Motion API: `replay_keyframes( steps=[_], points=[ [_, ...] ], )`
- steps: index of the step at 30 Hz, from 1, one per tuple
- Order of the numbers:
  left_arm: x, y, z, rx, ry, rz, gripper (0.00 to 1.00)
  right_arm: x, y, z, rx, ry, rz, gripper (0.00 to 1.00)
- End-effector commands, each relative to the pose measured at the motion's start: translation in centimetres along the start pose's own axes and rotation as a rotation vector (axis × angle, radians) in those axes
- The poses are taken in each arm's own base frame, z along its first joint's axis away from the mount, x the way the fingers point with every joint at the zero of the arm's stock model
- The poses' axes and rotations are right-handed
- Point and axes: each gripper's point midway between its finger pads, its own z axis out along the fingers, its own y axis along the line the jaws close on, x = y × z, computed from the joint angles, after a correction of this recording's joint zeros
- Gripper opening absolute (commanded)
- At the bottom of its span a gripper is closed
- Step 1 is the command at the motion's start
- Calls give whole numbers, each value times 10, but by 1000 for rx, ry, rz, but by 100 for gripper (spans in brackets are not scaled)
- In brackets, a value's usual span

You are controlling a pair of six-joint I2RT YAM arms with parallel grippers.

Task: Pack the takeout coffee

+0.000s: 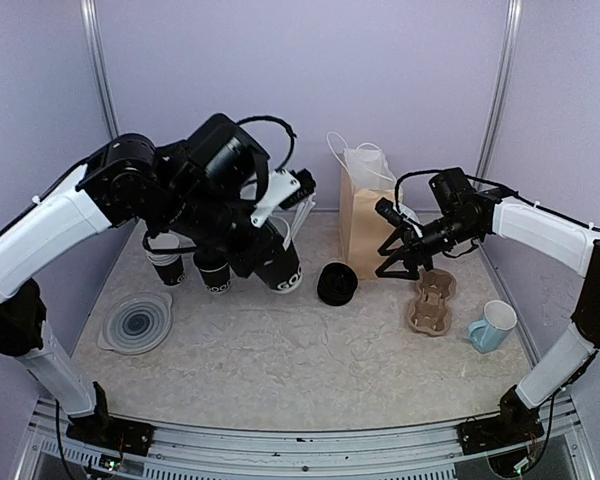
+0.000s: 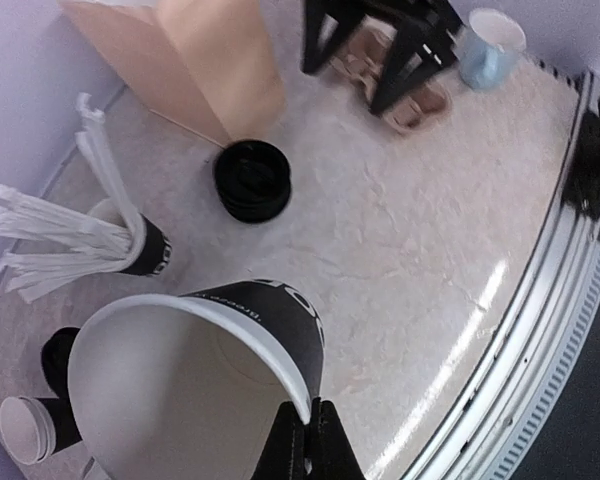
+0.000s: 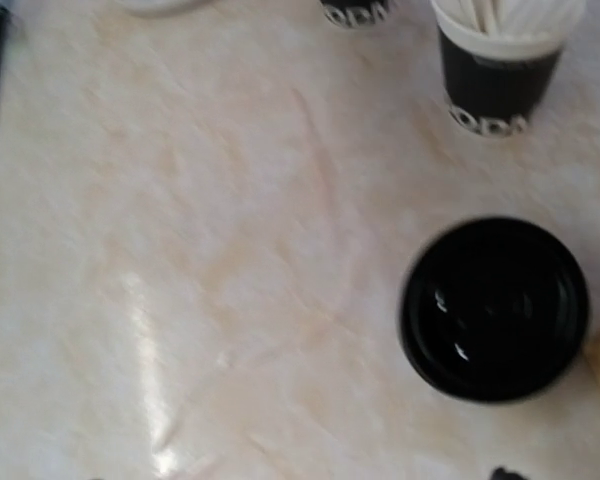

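My left gripper (image 2: 310,425) is shut on the white rim of the takeout coffee cup (image 2: 280,310), a black paper cup with white lettering near its base. The cup hangs tilted above the table, left of centre (image 1: 280,268), open-mouthed and with no lid on it. A stack of black lids (image 1: 337,283) lies on the table just right of it. My right gripper (image 1: 398,268) is open and empty, hovering between the lids and a cardboard cup carrier (image 1: 432,302). The right wrist view looks down on the lids (image 3: 495,308).
A tan paper bag (image 1: 365,215) stands at the back centre. A pale blue mug (image 1: 493,326) sits right of the carrier. Black cups (image 1: 166,265) stand at the left, one holding white stirrers (image 2: 145,250). A grey round dish (image 1: 138,322) lies front left.
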Motion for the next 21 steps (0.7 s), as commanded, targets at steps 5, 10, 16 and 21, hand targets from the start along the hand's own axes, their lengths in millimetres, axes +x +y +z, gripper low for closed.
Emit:
replay_keyframes(
  steps=[5,10,16,21],
  points=[
    [98,-39,92,50,326,170,0,28,-26,22,156,146,-122,69],
    [117,-69,120,162,312,137,6,30,-32,54,195,219,-168,62],
    [137,-85,142,183,317,131,16,41,-37,91,166,289,-157,56],
    [153,-85,149,172,365,145,21,44,-40,109,159,308,-141,56]
  ],
)
